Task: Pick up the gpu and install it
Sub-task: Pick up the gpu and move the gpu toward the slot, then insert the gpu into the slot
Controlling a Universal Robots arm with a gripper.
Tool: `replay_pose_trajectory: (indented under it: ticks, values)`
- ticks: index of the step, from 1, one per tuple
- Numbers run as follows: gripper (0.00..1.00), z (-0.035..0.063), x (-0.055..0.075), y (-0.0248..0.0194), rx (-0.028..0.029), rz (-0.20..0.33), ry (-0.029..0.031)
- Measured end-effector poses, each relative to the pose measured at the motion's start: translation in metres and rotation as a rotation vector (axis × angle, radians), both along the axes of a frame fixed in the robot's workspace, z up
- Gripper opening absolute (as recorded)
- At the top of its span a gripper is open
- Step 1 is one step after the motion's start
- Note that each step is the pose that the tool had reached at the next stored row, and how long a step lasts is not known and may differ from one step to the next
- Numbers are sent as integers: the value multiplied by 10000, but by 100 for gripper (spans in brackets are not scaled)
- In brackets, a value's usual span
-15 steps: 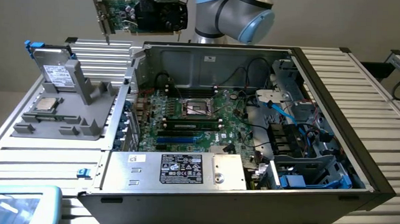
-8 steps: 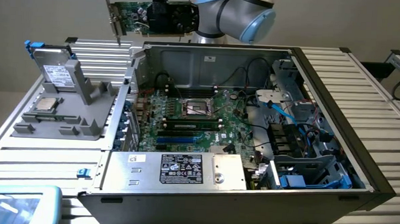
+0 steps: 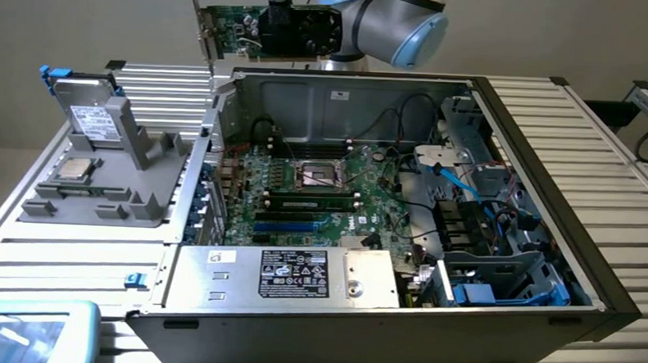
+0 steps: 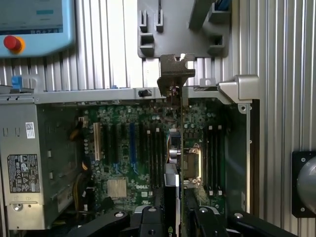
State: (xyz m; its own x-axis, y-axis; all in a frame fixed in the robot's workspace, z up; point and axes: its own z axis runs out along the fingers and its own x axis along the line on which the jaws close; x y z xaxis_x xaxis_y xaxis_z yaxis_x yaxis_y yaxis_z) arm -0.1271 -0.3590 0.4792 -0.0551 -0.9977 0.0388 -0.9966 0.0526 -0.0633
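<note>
gpu [image 3: 228, 26] in fingers [image 4: 200, 219] over apparently "DELL"-marked motherboard [image 4: 123, 148]

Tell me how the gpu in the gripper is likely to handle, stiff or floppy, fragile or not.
The gpu is probably stiff: clamped by the gripper, it runs straight, without sag. Likely fragile, with bare circuitry on its green face. Its metal bracket at the far end may make it end-heavy.

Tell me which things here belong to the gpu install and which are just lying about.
Part of the job:
- gpu, clamped in the gripper
- open computer case
- motherboard inside the case

Just lying about:
- processor chip, resting on the gray holder beside the case
- pendant with a blue frame, on the slatted table
</note>
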Motion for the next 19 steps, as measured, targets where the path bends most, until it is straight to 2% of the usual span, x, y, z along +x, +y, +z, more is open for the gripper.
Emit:
replay_pose_trajectory:
  ticks: [6, 13, 19]
  values:
    - [27, -18, 121, -11, 1, -20, -1]
    - [27, -70, 162, -93, 1, -76, 0]
    - [27, -74, 165, -97, 0, -94, 0]
